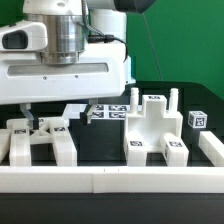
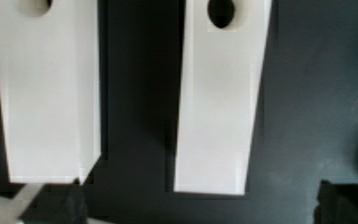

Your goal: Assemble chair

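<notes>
**Fingers** (image 2: 224, 100): two long white blades, spread wide but not fully. The gap between them shows a white leg of the notched chair part and the dark surface (image 2: 140, 110), and nothing is held.

**Notched chair part** (image 1: 40, 140): a blocky white piece lying flat, directly below the fingers. In the exterior view one fingertip comes down to about its top face, but contact cannot be told. In the wrist view a white sliver shows just past one fingertip and is probably this part. Its long axis appears to run front to back in the exterior view, square to the way the fingers spread. As I judge it, a grasp could take a narrow section without a turn of the wrist. This is the nearest piece to the single arm and the likely next pick.

**Pegged chair part** (image 1: 155, 125): a larger piece that stands with its pegs upright. It is well apart from the fingers, off toward the exterior view's right, and is not joined to the notched part.

**Small tagged cube** (image 1: 197, 118): sits alone beyond the pegged part, farthest from the fingers.

**Marker board** (image 1: 110, 110): lies flat on the surface behind the fingers, carrying only its tags.

**Border rail** (image 1: 110, 180): a low white edge along the near side of the surface.

**Containers**: none in view. All parts lie loose on the surface.
</notes>
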`<state>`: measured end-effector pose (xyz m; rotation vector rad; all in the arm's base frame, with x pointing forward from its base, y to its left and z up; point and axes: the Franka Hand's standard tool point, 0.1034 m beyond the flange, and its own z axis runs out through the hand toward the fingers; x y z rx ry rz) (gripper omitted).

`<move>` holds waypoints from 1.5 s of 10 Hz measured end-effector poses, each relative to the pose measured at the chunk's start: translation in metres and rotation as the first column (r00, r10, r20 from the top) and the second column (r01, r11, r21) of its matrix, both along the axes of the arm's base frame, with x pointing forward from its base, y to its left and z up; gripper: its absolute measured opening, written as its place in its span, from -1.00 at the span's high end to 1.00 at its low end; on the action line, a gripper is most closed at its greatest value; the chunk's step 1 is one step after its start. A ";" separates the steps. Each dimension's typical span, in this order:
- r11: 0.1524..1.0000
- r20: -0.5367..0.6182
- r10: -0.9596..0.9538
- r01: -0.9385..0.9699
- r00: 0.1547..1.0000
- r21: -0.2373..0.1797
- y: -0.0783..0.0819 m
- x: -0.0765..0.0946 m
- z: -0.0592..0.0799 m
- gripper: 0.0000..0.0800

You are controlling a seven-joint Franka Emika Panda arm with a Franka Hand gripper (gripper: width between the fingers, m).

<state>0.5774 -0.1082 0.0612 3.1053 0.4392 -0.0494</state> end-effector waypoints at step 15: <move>1.000 -0.029 0.007 -0.008 1.000 -0.009 0.001 -0.010 -0.028 -0.62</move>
